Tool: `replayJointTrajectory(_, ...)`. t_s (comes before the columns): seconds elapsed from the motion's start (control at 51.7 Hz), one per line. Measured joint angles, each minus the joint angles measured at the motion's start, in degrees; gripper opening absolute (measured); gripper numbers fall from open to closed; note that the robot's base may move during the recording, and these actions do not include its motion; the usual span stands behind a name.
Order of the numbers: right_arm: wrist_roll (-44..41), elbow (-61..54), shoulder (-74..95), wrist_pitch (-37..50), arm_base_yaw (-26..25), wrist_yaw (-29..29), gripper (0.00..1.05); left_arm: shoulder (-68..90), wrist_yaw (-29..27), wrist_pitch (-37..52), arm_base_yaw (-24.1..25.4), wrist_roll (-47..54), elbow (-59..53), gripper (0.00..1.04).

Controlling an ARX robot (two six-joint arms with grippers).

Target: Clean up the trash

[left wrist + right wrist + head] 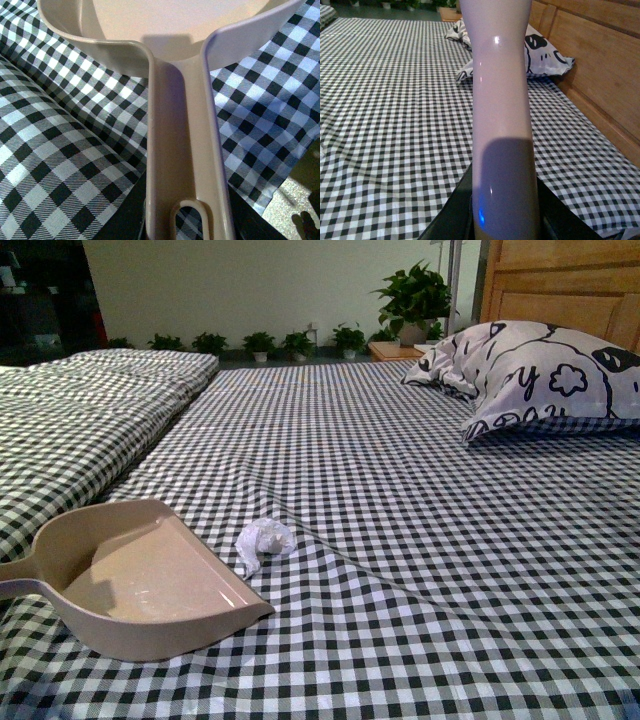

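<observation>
The trash (263, 539), a small crumpled white wad, lies on the black-and-white checked bedsheet just beyond the dustpan's open edge. The beige dustpan (140, 575) rests on the sheet at the near left, its mouth turned toward the wad. In the left wrist view its long handle (182, 150) runs up into the pan, and my left gripper (187, 232) is shut on it at the hanging-hole end. My right gripper (505, 225) is shut on the pale glossy brush handle (500, 90), which stands up before the camera. Neither arm shows in the front view. The brush head is out of view.
A patterned pillow (545, 375) lies at the far right of the bed against a wooden headboard (565, 285). A folded checked quilt (80, 405) lies along the left side. Potted plants (415, 300) stand by the far wall.
</observation>
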Motion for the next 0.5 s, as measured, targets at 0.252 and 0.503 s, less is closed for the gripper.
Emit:
replayJointTrajectory(0.252,0.00,0.00,0.00,-0.02,0.00,0.00,0.19,0.00,0.11,-2.73,0.28,0.68,0.59,0.26)
replayJointTrajectory(0.503,0.00,0.00,0.00,-0.02,0.00,0.00,0.19,0.00,0.09,-4.76,1.14,1.46,0.59,0.26)
